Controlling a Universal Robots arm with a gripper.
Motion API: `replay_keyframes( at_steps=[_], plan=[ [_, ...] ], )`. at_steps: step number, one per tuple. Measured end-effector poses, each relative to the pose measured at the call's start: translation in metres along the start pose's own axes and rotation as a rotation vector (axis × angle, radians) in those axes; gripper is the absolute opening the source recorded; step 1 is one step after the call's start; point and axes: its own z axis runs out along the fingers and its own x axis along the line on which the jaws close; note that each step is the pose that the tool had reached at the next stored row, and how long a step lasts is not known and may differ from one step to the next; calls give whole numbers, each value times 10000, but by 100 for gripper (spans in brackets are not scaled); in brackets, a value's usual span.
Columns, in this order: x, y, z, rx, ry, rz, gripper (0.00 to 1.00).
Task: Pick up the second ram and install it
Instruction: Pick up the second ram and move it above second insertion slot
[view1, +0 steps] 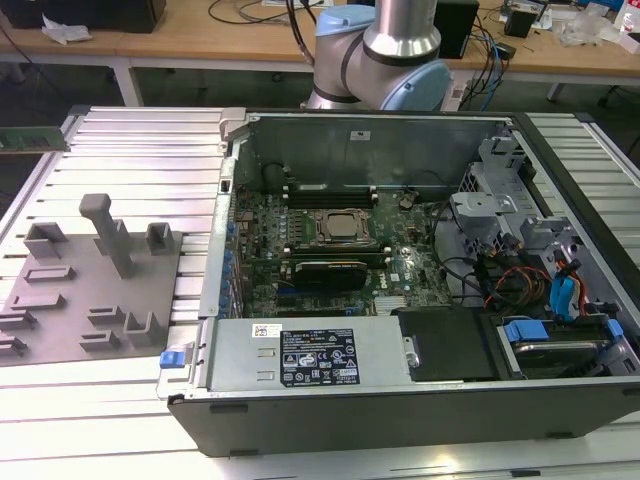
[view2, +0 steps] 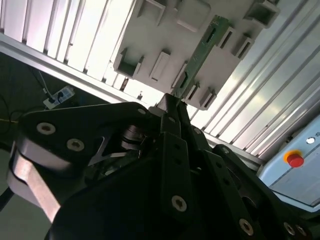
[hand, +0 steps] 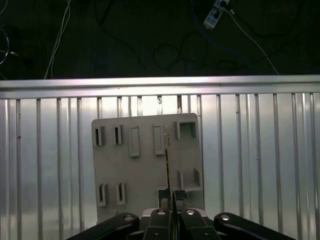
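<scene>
Gripper (hand: 170, 199) is clamping the second ram (hand: 167, 165) by one end, with its fingers (view2: 172, 107) closed tight on the board's flat faces. The ram is sticking out past the fingertips: edge-on in the first wrist view, green face showing in the second wrist view. It is hanging in the air above the grey fixture plate (hand: 145, 175), not touching it. In the exterior view that plate is lying on the ribbed aluminium worktop (view1: 130, 150) toward the exterior view's left edge. Open computer case (view1: 400, 415) is sitting just beside the plate, on the exterior view's right, with its motherboard (view1: 330, 250) exposed. Arm (view1: 385, 50) is rising behind the case's far wall.
</scene>
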Motion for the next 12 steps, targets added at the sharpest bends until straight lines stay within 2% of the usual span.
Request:
replay_keyframes(
  at_steps=[2,4,12],
  plan=[
    [-6,4,-90,0,0,0,14],
    [-8,7,-141,0,0,0,14],
    [-9,0,-149,-3,2,1,14]
  ],
)
